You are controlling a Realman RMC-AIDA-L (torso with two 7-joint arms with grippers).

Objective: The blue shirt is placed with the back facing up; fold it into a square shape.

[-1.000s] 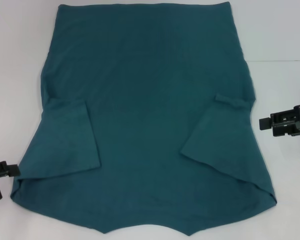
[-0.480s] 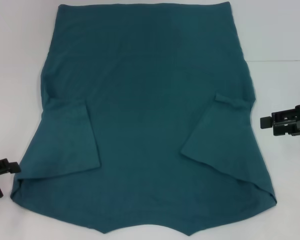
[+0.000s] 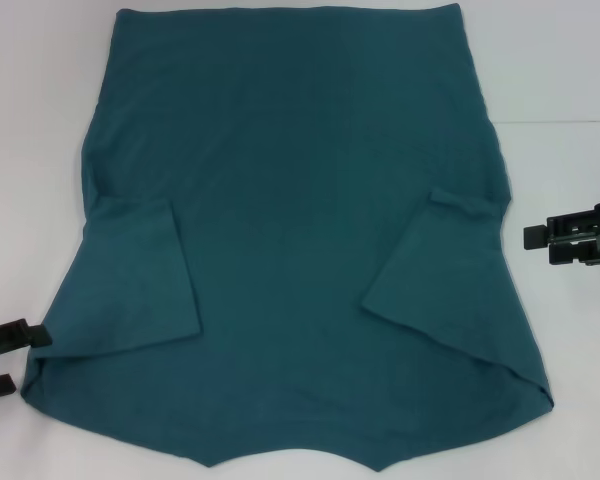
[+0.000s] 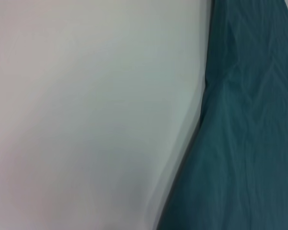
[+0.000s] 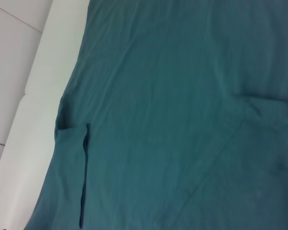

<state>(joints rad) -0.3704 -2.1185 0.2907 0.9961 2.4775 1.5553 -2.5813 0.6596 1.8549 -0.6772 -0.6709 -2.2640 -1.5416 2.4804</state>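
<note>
1. The blue shirt (image 3: 290, 240) is lying flat, back up, over the middle of the white worktop (image 3: 560, 60), both sleeves already folded inward.
2. The left end effector (image 3: 5, 358) is sitting at the shirt's near-left corner, holding nothing, its fingers spread apart.
3. The right end effector (image 3: 580, 236) is hovering just off the shirt's right edge, empty; its fingers are partly open.
4. Judging the next fold, each end effector should be pinching only the side edge, lifting evenly and keeping the folded sleeves from slipping out.

Bright, even light from above

Faint shadows under the shirt (image 3: 300, 200) edges (left wrist view soft, blurred); white table (image 3: 560, 60) nearly washed out.
</note>
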